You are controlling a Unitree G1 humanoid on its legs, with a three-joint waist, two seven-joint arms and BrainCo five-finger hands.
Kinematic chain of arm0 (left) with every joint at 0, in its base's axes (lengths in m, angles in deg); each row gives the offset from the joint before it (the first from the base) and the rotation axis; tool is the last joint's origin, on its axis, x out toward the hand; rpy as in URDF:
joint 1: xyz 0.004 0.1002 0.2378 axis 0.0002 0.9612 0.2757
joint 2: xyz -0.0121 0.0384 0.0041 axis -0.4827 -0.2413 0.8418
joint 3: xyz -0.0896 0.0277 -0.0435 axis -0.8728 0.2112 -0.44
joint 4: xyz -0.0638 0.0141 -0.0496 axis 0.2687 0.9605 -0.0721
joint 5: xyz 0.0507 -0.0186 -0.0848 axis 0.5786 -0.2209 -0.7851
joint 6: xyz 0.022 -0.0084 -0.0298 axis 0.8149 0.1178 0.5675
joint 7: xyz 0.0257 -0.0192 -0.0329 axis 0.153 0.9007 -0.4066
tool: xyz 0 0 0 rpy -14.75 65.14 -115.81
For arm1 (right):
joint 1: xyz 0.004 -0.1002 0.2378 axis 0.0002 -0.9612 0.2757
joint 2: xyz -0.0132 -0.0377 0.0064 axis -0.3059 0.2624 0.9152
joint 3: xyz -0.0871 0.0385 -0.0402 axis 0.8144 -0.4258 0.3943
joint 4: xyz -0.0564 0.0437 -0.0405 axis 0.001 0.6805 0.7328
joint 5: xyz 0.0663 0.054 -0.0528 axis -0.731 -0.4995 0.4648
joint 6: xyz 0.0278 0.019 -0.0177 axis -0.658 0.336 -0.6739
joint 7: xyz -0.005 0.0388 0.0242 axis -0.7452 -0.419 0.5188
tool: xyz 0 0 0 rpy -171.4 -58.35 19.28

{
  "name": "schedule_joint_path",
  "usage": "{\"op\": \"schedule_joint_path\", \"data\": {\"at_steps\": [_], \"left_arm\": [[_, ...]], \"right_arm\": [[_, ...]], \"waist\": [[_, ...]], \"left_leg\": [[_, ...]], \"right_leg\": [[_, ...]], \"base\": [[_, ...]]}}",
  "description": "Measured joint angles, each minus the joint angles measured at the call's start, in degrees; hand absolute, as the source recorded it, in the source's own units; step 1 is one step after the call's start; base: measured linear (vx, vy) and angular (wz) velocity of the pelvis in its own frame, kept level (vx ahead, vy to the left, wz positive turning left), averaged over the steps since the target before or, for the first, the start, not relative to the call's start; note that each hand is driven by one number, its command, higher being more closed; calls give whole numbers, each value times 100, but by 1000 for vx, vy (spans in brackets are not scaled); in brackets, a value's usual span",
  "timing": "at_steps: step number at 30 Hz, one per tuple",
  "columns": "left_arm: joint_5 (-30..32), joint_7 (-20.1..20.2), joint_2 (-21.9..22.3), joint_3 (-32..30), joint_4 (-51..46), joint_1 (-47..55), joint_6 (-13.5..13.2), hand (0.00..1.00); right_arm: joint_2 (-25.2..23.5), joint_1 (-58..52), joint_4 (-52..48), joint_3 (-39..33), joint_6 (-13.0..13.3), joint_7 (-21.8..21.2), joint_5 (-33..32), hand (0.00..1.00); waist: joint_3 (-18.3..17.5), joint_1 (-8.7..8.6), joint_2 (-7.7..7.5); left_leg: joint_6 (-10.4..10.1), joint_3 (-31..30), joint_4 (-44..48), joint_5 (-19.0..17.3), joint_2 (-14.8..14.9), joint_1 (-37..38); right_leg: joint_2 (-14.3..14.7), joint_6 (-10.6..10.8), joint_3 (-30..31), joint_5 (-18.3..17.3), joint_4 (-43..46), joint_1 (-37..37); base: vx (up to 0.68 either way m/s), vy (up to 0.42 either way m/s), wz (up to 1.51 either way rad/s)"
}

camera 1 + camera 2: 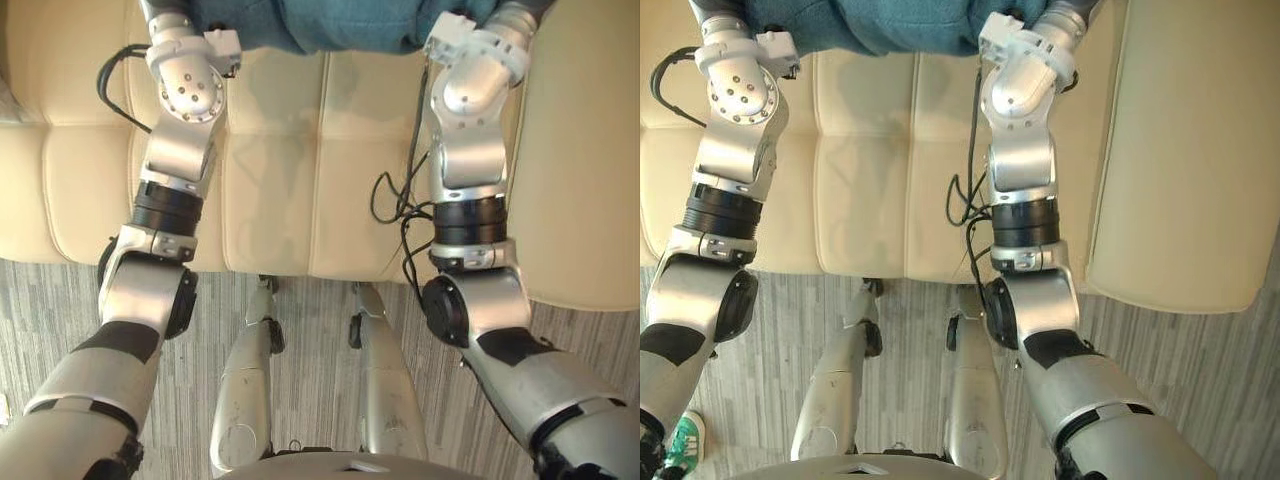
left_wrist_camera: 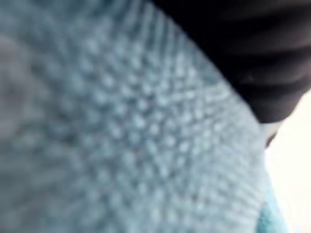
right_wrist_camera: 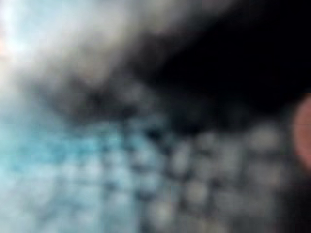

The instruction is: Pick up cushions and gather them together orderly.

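A teal knitted cushion (image 1: pixel 330 22) sits at the far side of the cream sofa (image 1: pixel 270 160) seat, between the robot's two outstretched arms. The left hand (image 2: pixel 252 48) and the right hand (image 3: pixel 243 53) are each close up against its fabric, one at either end. Whether either hand grips the cushion or lies loose cannot be told.

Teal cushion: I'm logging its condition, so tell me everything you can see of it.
The teal cushion is soft fabric with a bumpy, knit-like weave, seen close in the wrist views. Its rumpled lower edge shows over the far part of the cream sofa; resting or lifted, I cannot tell. The left hand and right hand sit close against its two ends.
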Motion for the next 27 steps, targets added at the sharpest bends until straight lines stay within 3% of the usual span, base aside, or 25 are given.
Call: {"op": "schedule_joint_path", "data": {"at_steps": [7,14,18,22,27], "left_arm": [[-154,214,113,-30,226,-92,-7,0],[-740,529,458,-504,401,833,30,0],[-784,570,454,-689,397,990,34,0],[-903,645,417,-868,262,1197,11,0],[-910,697,31,-1183,-465,1614,-4,0]], "right_arm": [[373,81,128,-252,-77,-60,-635,0],[368,-541,127,-572,-145,-306,-1309,0],[352,-665,97,-819,-123,-302,-1591,0],[369,-716,44,-885,67,-327,-1789,0],[493,-1364,-582,-899,66,-646,-1910,0]], "waist": [[237,-22,12],[362,-41,9],[430,-48,9],[430,-35,9],[431,-25,7]], "left_leg": [[-112,208,-49,18,81,-411],[-33,321,-47,98,98,-716],[12,320,52,109,90,-721],[-2,322,214,-43,98,-714],[47,324,360,-63,115,-710]], "right_leg": [[-8,-15,17,-151,535,-656],[-8,-42,41,-205,702,-1054],[-33,-56,41,-325,866,-1072],[-50,-74,60,-461,1071,-1093],[-54,-79,50,-483,1114,-1041]], "base": [[-43,-21,7],[0,0,0],[-9,10,6],[-42,-28,4],[-29,-22,0]]}}
